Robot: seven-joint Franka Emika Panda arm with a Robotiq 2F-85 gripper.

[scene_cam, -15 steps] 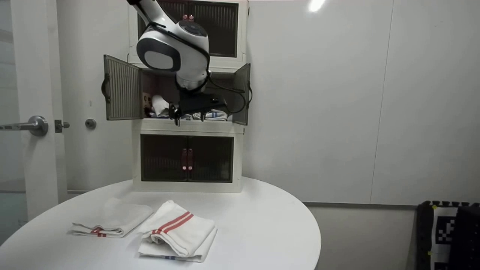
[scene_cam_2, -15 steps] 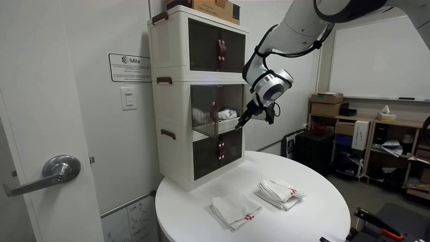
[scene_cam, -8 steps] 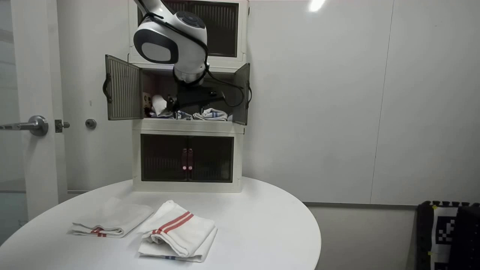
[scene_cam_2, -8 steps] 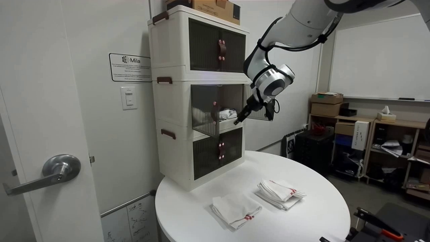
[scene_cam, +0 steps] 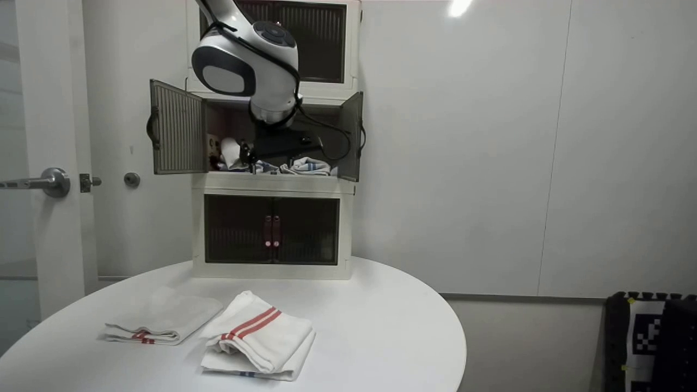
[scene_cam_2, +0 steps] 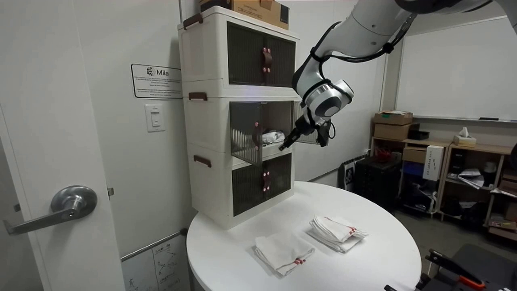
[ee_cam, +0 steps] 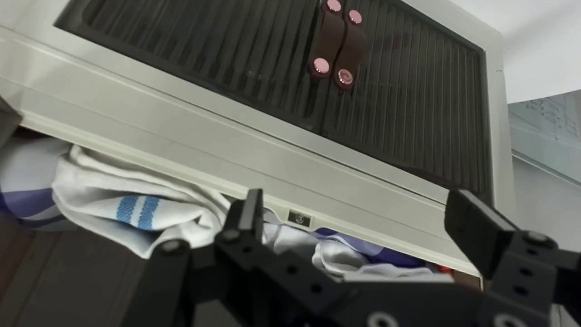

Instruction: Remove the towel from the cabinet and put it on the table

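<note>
The white towel with blue stripes lies bunched in the open middle compartment of the cabinet. It shows in an exterior view (scene_cam: 309,166) and in the wrist view (ee_cam: 136,209), left of the jaws. The white cabinet (scene_cam: 272,185) stands on the round white table (scene_cam: 392,326); both also show in an exterior view, the cabinet (scene_cam_2: 206,125) and the table (scene_cam_2: 383,262). My gripper (ee_cam: 357,206) is open, its fingers wide apart with nothing between them. In both exterior views the gripper (scene_cam: 272,165) (scene_cam_2: 281,148) is just in front of the middle compartment, near its lower lip.
Grey doors (scene_cam: 179,128) (scene_cam: 351,136) stand open on both sides of the compartment. Other white and blue-purple cloth (ee_cam: 336,254) lies inside it. Two piles of folded red-striped towels (scene_cam: 261,332) (scene_cam: 163,318) lie on the table. A cardboard box (scene_cam_2: 258,12) sits on top of the cabinet.
My gripper has moved only slightly up in an exterior view, so more of the blue-striped towel shows. It stays open. The towels and cabinet have not moved.
</note>
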